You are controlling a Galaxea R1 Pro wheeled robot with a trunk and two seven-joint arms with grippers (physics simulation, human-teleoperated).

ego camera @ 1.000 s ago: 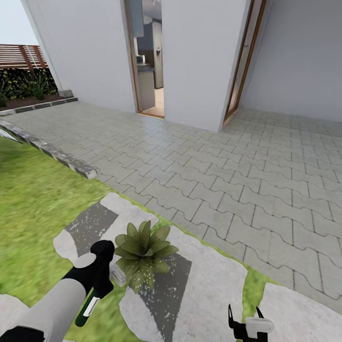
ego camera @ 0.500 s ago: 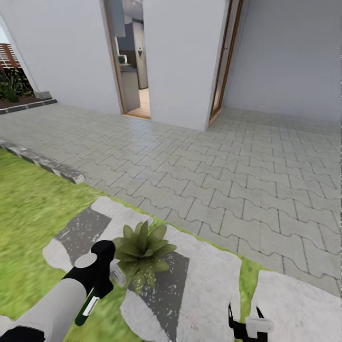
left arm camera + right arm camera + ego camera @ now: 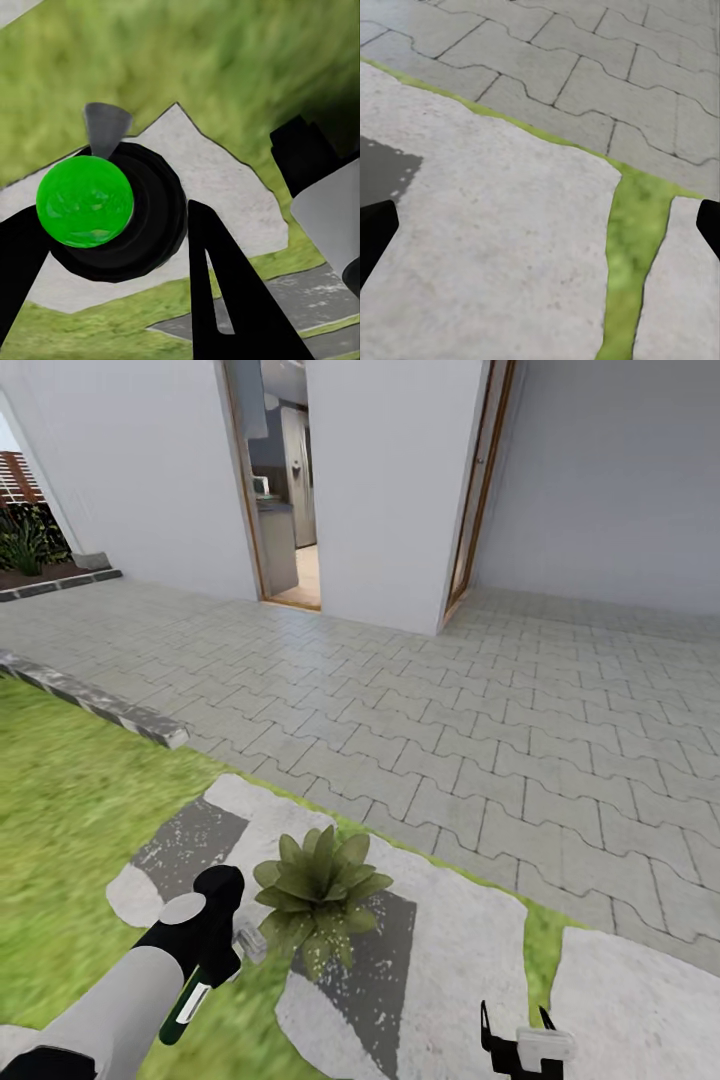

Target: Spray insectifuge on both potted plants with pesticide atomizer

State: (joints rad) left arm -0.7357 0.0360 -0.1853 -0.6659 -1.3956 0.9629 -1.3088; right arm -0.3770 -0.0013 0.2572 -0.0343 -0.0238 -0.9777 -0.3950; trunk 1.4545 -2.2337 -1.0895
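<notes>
one potted plant (image 3: 320, 885) sits on a stepping stone (image 3: 440, 960); left gripper (image 3: 205, 950) jaws clamp one pesticide atomizer (image 3: 190, 1000) at its nine o'clock; right gripper (image 3: 518, 1032) jaws spread, seemingly empty.

One potted plant (image 3: 320, 885) sits on the stepping stones, and every other count is placed from it. Three stepping stones show: the one under the plant (image 3: 440, 970), one just left of it (image 3: 185, 840), one to its right (image 3: 640, 1010). One pesticide atomizer (image 3: 195, 995) is just left of the plant. Two grippers: the left gripper (image 3: 205, 950) beside the plant, the right gripper (image 3: 517, 1045) further right. Two doorways stand well beyond the plant: one open doorway (image 3: 280, 490) and one narrower doorway (image 3: 480, 480). One curb (image 3: 95, 700) runs beyond it, leftward.
</notes>
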